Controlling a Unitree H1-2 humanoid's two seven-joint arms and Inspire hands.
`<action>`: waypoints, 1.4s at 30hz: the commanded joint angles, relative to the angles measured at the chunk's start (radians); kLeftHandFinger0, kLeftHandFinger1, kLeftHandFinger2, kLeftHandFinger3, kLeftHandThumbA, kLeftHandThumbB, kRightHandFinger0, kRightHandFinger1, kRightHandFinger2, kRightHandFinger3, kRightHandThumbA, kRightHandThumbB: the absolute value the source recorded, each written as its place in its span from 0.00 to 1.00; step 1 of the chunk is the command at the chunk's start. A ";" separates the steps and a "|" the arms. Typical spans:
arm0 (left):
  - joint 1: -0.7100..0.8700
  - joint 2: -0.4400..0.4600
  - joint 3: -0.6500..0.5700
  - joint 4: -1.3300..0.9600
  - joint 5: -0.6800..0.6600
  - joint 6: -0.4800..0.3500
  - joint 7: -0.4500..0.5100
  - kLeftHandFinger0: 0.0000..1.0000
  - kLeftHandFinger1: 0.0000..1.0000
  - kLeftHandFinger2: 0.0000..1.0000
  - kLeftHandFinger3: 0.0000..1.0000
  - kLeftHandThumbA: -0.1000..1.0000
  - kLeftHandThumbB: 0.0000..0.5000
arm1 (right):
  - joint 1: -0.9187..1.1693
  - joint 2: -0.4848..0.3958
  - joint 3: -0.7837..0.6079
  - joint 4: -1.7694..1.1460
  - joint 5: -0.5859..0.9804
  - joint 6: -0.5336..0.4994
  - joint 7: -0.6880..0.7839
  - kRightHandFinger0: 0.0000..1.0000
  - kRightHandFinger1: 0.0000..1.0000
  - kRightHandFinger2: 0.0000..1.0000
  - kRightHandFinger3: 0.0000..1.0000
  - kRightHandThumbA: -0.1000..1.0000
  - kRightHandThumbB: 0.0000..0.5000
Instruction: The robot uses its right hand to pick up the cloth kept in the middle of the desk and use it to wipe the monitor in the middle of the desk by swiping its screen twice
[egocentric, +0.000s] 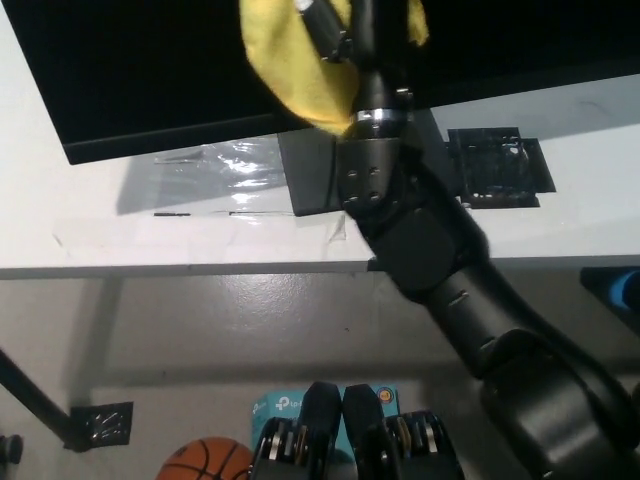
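Cloth (290, 70), yellow and bunched, lies pressed against the dark screen of the monitor (130, 80) near the top edge of the head view, a little left of centre. Right hand (340, 25) is closed on the cloth, its back and thumb showing plainly on top: only the fingertips are out of view, so the grip can be read only from the fabric around it. The black right arm (420, 240) rises from the bottom right and crosses the desk (120, 240) edge, covering part of the monitor stand (310, 175) and the desk behind it. The monitor itself is cropped at the top and right side; its screen is plain black with no detail visible. A patch of crinkled clear tape (225, 160) shines on the white desk just left of the stand, and a dark square patch (500, 170) sits to the right of the arm. Below the desk, a basketball (200, 462) is half cut off at the bottom edge. The left hand appears nowhere in this view.
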 joint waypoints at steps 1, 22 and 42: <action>0.017 0.012 0.015 -0.017 0.003 -0.020 0.001 0.70 0.71 0.85 1.00 0.63 0.18 | -0.019 -0.063 -0.005 -0.055 -0.041 -0.033 0.003 0.00 0.00 0.28 0.54 0.00 0.12; 0.040 0.002 0.027 -0.007 -0.004 -0.027 0.006 0.66 0.68 0.85 1.00 0.65 0.23 | 0.106 -0.272 -0.080 -0.030 -0.012 -0.063 0.012 0.00 0.00 0.31 0.54 0.00 0.18; 0.044 0.001 0.014 -0.019 0.015 -0.011 -0.002 0.70 0.70 0.86 1.00 0.67 0.23 | 0.083 -0.231 -0.121 -0.094 -0.009 -0.019 0.025 0.00 0.00 0.24 0.53 0.00 0.19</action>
